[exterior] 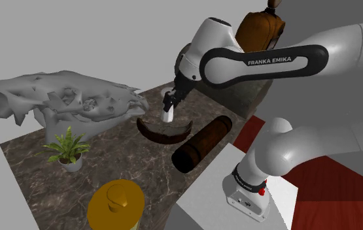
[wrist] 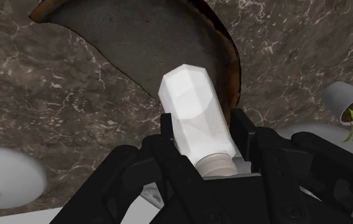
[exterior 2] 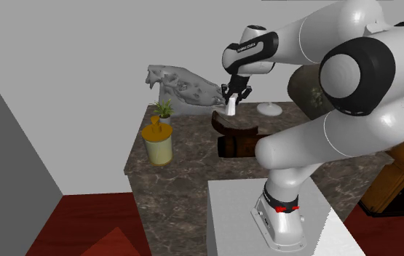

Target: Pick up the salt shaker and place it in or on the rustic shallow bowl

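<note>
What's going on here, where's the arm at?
The white Franka arm has its pincer shut on the white salt shaker, holding it in the air just above the brown rustic shallow bowl on the dark marble tabletop. The shaker is not yet released; setting it in the bowl remains.

We record a white salt shaker [wrist: 191, 105] with a beige cap [wrist: 216, 164], a black gripper [wrist: 203, 127], and a shallow bowl [wrist: 137, 44], grey inside with a rust-brown rim. The counter [exterior: 33, 163] is dark brown, marbled with white veins. The jar [exterior: 116, 204] is mustard yellow; the plant [exterior: 69, 144] green.
</note>
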Robot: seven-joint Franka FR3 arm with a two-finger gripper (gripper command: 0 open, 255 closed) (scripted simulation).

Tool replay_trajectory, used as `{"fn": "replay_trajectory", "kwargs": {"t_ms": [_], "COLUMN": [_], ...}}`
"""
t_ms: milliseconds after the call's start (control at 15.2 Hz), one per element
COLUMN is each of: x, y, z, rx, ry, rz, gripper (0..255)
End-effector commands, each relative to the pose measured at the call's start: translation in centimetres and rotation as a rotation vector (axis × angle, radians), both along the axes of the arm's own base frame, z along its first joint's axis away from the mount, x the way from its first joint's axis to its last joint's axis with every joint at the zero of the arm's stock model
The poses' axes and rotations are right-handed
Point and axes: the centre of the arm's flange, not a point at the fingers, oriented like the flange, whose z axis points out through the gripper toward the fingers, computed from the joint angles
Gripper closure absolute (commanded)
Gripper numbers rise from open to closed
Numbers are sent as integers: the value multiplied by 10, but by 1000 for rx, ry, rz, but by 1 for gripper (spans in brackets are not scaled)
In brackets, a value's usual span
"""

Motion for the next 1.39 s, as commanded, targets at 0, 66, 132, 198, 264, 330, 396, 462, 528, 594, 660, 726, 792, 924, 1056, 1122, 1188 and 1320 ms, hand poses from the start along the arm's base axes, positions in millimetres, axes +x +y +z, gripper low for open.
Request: {"fn": "replay_trajectory", "kwargs": {"t_ms": [0,66,132,198,264,330,396,462,528,594,660,726,792,924,1056,1122,1188,1320], "x": [-1,-1,-1,-1,-1,-1,-1,-1,-1,-1,-1,-1,-1,-1,-1,-4,-7,-13], "y": [0,0,0,0,0,0,0,0,0,0,0,0,0,0,0,-2,-4,-7], "z": [-11,-16,-21,-27,-27,-27,-27,-27,-27,-27,-27,-27,-27,-27,-27,-14,-2,21], "rx": [0,0,0,0,0,0,0,0,0,0,0,0,0,0,0,0,0,0], "ry": [-1,-1,-1,-1,-1,-1,-1,-1,-1,-1,-1,-1,-1,-1,-1,-1,-1,-1], "rz": [0,0,0,0,0,0,0,0,0,0,0,0,0,0,0,0,0,0], "gripper": [255,255,255,255,255,255,255,255,255,255,255,0,0,0,0,0,0,0]}}
